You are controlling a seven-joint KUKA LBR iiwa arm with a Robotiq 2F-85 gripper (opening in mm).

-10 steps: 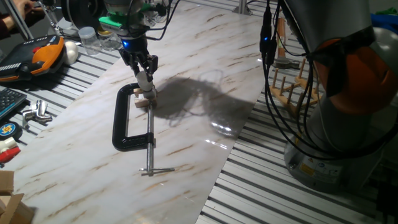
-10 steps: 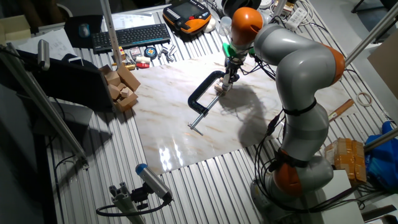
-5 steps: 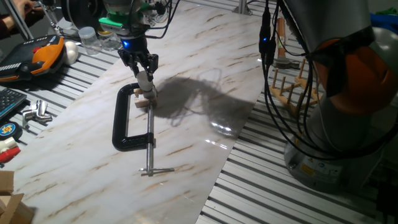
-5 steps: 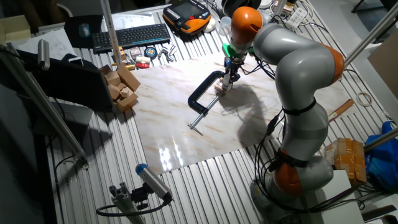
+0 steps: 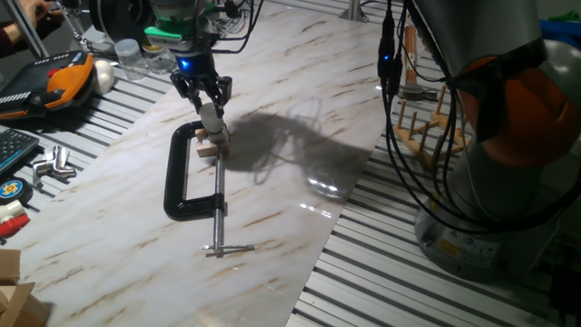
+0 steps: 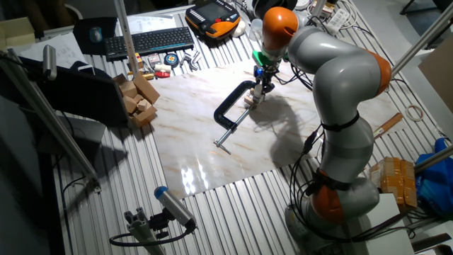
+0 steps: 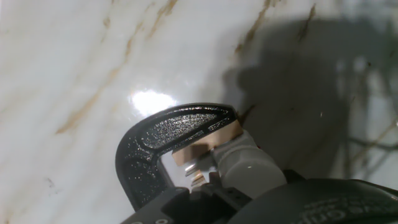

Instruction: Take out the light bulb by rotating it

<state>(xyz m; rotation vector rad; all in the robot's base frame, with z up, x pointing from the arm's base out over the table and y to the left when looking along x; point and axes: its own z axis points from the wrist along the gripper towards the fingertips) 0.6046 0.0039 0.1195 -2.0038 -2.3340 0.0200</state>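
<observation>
The first fixed view shows the pincer (image 5: 210, 102) from the side, pointing down over the upper jaw of a black C-clamp (image 5: 186, 177) that lies flat on the marble-patterned table (image 5: 300, 82). The light bulb (image 5: 211, 118) appears as a small white body between the dark fingers (image 5: 222, 92), directly above a small wooden block (image 5: 214, 143) held in the clamp. The other fixed view shows the whole grey-and-orange arm (image 6: 333, 78) bending over the table, but there the pincer (image 6: 261, 83) and clamp (image 6: 230, 110) are small, and the bulb cannot be made out separately. The hand view looks along the fingers — it shows the curved clamp frame (image 7: 155, 146), the wooden block (image 7: 208, 144) inside it, and a pale grey-white body (image 7: 249, 165) in the foreground, blurred, partly covering the block.

Pincer state: the fingers are closed to a narrow gap with the bulb between them; the bulb stands roughly upright over the block. Whether its screw base is seated cannot be determined.

Surroundings: an orange-and-black tool (image 5: 64, 77) and clear jars (image 5: 136, 56) lie on the slatted surface beyond the table edge — well apart from the clamp. A keyboard (image 6: 148, 41) and loose wooden blocks (image 6: 138, 99) lie beside the table in the other fixed view. The clamp screw (image 5: 219, 213) extends toward the camera in the first fixed view.
</observation>
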